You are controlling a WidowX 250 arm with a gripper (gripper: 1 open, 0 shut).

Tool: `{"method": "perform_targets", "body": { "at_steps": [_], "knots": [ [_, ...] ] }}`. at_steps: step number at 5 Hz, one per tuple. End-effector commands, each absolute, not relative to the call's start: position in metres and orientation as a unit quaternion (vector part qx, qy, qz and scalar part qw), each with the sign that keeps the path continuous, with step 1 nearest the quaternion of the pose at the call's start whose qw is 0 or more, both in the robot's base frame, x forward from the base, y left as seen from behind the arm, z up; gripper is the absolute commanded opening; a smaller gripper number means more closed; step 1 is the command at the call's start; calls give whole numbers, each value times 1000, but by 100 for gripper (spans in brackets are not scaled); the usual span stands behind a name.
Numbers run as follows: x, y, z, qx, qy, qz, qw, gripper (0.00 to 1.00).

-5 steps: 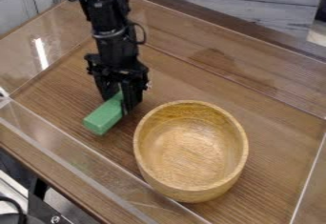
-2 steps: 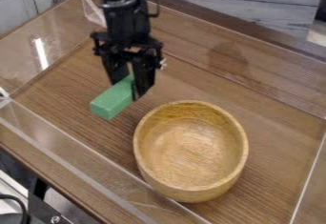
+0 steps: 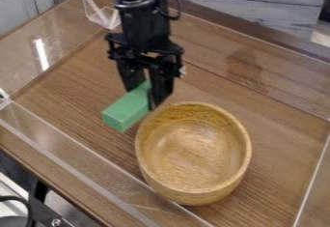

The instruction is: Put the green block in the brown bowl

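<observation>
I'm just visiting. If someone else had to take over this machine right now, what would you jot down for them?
Hand: shut on the green block, gripping one end, the rest hanging slantwise.
Green block: off the table, just left of the brown bowl, not yet over its rim.
Brown bowl: on the wooden table, nothing in it.
Done: block picked up.
Left: carry it over the bowl and let go.

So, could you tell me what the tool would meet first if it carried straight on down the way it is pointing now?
Probably the table just left of the bowl. The tool points almost straight down, holding the block beside the rim, though depth from this single view is uncertain.
</observation>
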State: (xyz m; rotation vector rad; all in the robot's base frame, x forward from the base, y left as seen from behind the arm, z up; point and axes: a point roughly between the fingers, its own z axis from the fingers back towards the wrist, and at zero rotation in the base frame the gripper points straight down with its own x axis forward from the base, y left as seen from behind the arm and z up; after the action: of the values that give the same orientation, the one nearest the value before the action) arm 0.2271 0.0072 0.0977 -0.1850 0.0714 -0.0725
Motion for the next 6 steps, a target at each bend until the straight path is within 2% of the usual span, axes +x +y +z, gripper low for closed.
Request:
{"method": "perform_targets", "body": {
  "at_steps": [1, 2, 3, 4, 5, 6],
  "knots": [
    [224, -11, 104, -88, 11, -59, 994, 0],
    [212, -39, 100, -85, 6, -85, 993, 0],
    [197, -87, 94, -80, 4, -119, 990, 0],
    [187, -126, 98, -79, -1, -129, 988, 0],
    [190, -101, 106, -78, -7, -87, 993, 0],
    [196, -66, 125, -76, -16, -34, 996, 0]
  ]
}}
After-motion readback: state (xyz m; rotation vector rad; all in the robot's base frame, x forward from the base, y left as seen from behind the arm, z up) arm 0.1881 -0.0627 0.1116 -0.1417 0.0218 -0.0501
